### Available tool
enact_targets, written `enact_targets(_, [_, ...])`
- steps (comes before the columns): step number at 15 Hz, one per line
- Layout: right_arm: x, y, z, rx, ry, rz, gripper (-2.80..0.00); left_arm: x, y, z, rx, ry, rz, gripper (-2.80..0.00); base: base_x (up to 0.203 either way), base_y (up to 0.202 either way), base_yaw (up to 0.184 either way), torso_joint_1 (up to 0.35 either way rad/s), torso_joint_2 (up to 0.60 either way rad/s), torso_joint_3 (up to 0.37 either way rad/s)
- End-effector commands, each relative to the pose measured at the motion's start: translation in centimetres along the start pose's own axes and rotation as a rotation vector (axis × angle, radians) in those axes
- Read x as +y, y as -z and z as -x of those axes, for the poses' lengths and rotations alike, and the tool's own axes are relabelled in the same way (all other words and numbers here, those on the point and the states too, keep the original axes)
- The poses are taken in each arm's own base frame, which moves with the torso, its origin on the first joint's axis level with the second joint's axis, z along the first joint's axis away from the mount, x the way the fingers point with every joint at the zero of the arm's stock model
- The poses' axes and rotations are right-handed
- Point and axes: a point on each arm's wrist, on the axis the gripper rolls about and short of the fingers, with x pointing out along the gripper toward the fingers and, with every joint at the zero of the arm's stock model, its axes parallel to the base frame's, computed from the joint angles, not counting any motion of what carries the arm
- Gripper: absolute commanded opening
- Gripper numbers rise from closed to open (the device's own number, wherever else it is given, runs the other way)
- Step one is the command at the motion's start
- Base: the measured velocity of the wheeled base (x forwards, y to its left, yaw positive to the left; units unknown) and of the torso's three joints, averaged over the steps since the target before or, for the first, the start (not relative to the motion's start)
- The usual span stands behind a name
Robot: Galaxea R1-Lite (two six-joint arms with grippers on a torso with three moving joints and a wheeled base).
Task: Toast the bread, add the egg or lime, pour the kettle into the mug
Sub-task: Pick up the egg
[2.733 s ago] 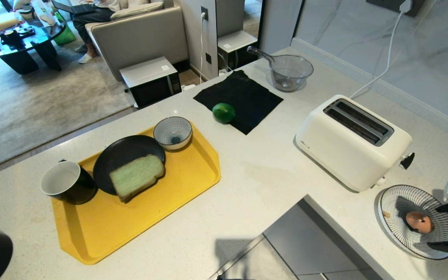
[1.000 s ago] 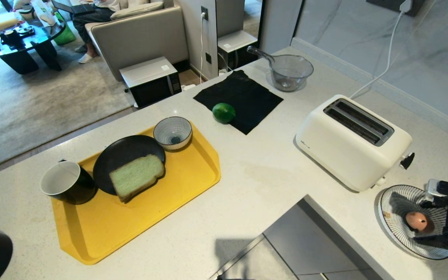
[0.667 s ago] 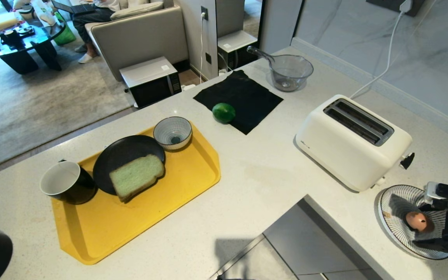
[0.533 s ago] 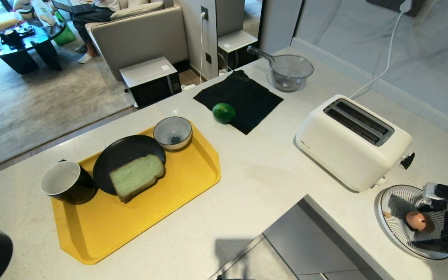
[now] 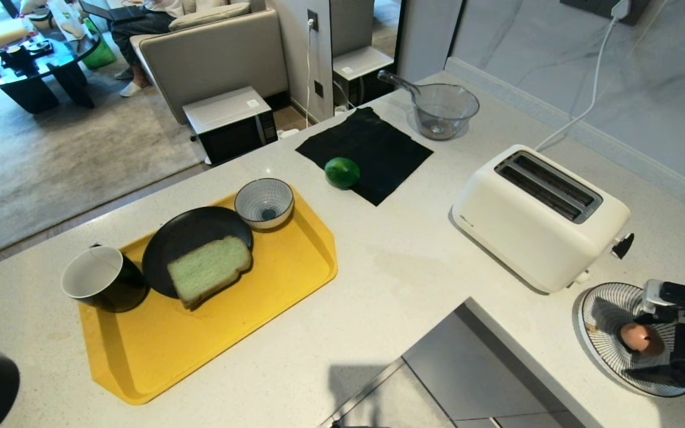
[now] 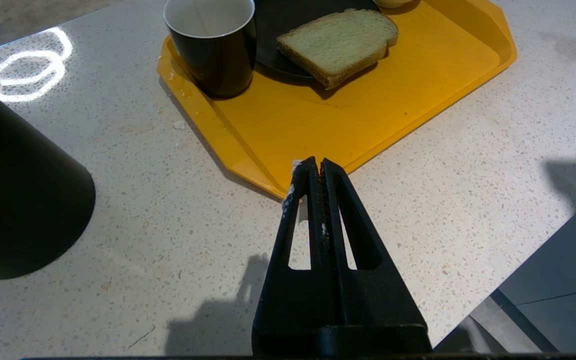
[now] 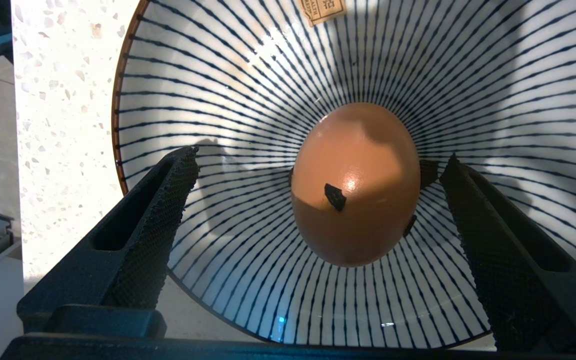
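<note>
Two end effectors are mine, and only the right one is at work. My right end effector (image 7: 318, 165) hangs over the striped plate (image 5: 598, 309) at the near right of the bench (image 5: 402, 279), its fingers (image 7: 168, 200) spread wide to either side of the egg (image 7: 355, 182) without touching it. The egg lies in the middle of that plate, a small dark fleck on its shell.

My left end effector (image 6: 314, 170) is parked above the bench just off the near edge of the yellow tray (image 5: 247, 315), its fingers pressed together and holding nothing. On the tray the mug (image 5: 101, 279) stands at the left end, touching the black plate (image 5: 191, 235) that carries the bread (image 5: 209, 268), which lies flat with one corner hanging over the plate's rim. A small striped bowl (image 5: 264, 202) sits at the tray's far corner.

The lime (image 5: 342, 172) rests on the near-left edge of a black cloth (image 5: 372, 148). The white toaster (image 5: 541, 217) stands between the cloth and the egg's plate, both slots open on top. The kettle (image 6: 13, 200) stands on the bench near my left end effector, to the mug's side of it.
</note>
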Motion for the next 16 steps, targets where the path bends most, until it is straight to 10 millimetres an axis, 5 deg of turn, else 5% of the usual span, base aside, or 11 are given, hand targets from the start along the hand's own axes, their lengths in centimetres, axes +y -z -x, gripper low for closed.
enact_targets(1, [-0.02,0.06,-0.11,-0.002,-0.005,0.005,0.00,0.01,0.47,-0.10,0.014,-0.001,0.001,-2.80,0.000,0.000,0.000,0.000,0.00,0.000])
enact_targets(3, [-0.02,0.06,-0.11,-0.002,-0.005,0.005,0.00,0.01,0.47,-0.10,0.014,-0.001,0.001,-2.80,0.000,0.000,0.000,0.000,0.00,0.000])
enact_targets(4, [-0.02,0.06,-0.11,-0.002,-0.005,0.005,-2.80,0.01,0.47,-0.10,0.014,-0.001,0.000,-2.80,0.000,0.000,0.000,0.000,0.00,0.000])
enact_targets(16, [0.03,0.23,-0.35,0.012,-0.012,0.002,-2.80,0.01,0.47,-0.10,0.014,-0.001,0.001,-2.80,0.000,0.000,0.000,0.000,0.00,0.000])
